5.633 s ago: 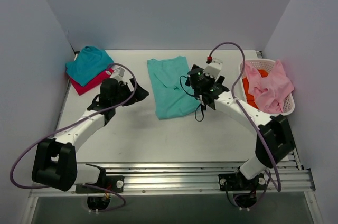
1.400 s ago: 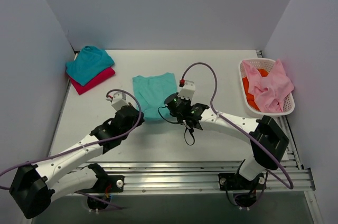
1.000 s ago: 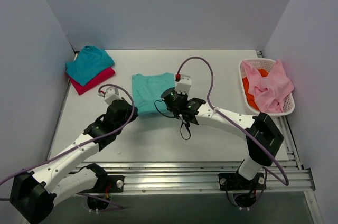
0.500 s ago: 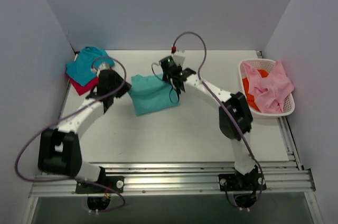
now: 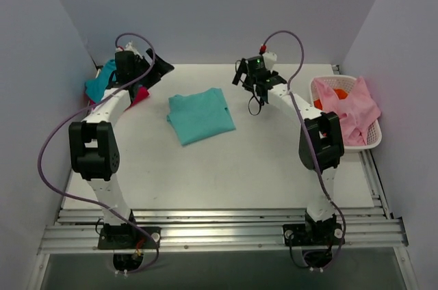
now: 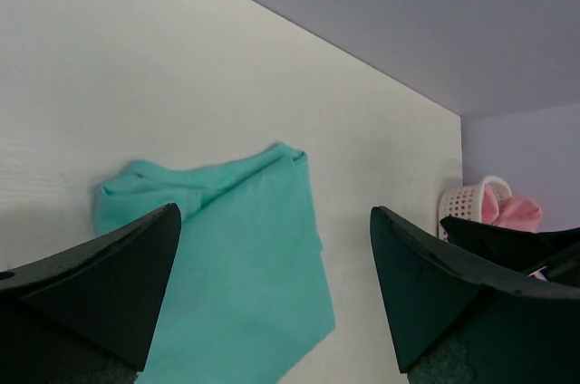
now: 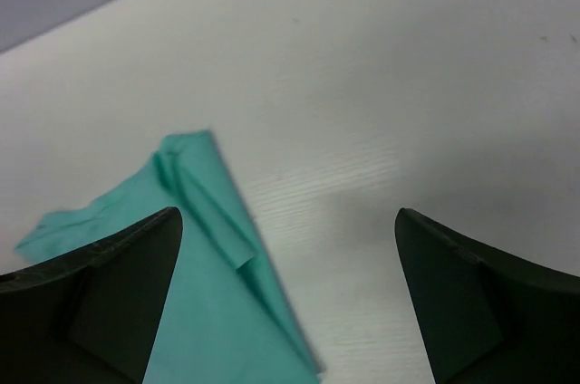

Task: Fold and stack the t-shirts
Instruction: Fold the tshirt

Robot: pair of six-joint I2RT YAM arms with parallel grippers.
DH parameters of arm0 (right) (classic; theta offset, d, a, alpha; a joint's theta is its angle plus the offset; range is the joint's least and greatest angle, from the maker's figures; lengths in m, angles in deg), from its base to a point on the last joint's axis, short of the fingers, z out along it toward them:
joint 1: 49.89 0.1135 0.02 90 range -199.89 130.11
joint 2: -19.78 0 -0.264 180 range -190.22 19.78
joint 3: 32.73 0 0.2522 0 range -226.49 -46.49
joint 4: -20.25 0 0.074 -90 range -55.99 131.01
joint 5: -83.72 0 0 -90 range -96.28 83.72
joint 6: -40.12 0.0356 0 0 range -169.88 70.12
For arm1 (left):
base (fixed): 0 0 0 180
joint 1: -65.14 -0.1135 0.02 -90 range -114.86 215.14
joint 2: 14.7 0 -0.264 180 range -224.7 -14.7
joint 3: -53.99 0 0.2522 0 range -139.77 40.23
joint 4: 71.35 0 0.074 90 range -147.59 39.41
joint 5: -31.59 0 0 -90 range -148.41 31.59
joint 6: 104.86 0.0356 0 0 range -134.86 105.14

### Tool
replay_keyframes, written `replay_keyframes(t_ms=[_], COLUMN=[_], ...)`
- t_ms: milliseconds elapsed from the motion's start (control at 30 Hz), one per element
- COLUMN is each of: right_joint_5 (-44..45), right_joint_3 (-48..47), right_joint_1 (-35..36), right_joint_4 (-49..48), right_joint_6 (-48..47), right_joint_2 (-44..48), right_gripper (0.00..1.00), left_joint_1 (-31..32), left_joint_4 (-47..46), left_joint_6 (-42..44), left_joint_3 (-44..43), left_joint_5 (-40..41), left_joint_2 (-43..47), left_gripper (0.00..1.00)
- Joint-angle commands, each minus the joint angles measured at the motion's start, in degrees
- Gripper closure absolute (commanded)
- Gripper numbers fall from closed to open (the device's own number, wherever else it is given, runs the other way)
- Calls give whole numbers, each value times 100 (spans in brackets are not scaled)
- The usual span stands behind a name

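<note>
— Withdrew left gripper (image 5: 159,68) to far-left corner, beside stacked teal t-shirt (image 5: 98,83) and magenta t-shirt (image 5: 140,95); jaws spread, empty.
— Mint-green t-shirt (image 5: 200,115)?
— Left folded, flat, at centre of table (image 5: 274,167). Raised right gripper (image 5: 241,75) beyond, likewise released.
— Handling?
— Judged soft, light, limp. Advised pinching both ends of one folded edge.

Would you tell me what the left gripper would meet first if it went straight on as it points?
Most likely the bare table top beyond the mint-green shirt, which the wrist view shows lying between the left gripper's open fingers, though depth is unclear.
</note>
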Motion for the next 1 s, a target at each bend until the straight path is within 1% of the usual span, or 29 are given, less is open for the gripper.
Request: replay_keyframes(t_ms=[0,67,100,133,200,233,300,333,433,567,667,733,967], right_joint_5=[53,211,273,291,300,291,274,256,256,352,475,555,669], right_joint_3=[366,570,675,963,1281,1613,1966,2255,2722,3197,3356,3558,4024], right_joint_1=[567,787,831,867,902,911,911,911,911,920,920,911,788], right_joint_4=[-1168,-1080,-1062,-1088,-1211,-1263,-1438,-1474,-1466,-1405,-1221,-1202,-1106], right_joint_6=[-248,-354,-354,-337,-258,-223,-117,-91,-3,50,94,103,112], right_joint_2=[1156,1332,1385,1463,1709,1815,2122,2228,2754,3378,3819,4125,4654], right_gripper=[0,0,0,0,0,0,0,0,0,0,0,0,0], left_joint_1=[156,358,419,463,516,517,525,534,534,587,613,657,929], left_joint_4=[43,284,276,294,486,591,724,733,760,689,654,470,31], left_joint_6=[454,691,727,788,833,902,973,999,974,877,745,640,358], left_joint_3=[457,932,1213,1695,2032,2251,2437,2629,2964,3176,3185,3220,3097], left_joint_5=[243,744,1182,1343,1729,1801,1898,2098,2188,2293,2206,2118,1951], left_joint_2=[1363,1787,1980,2295,2535,2553,2510,2483,2334,2115,1825,1596,840], left_gripper=[6,6,6,6,6,6,6,6,6,6,6,6,6])
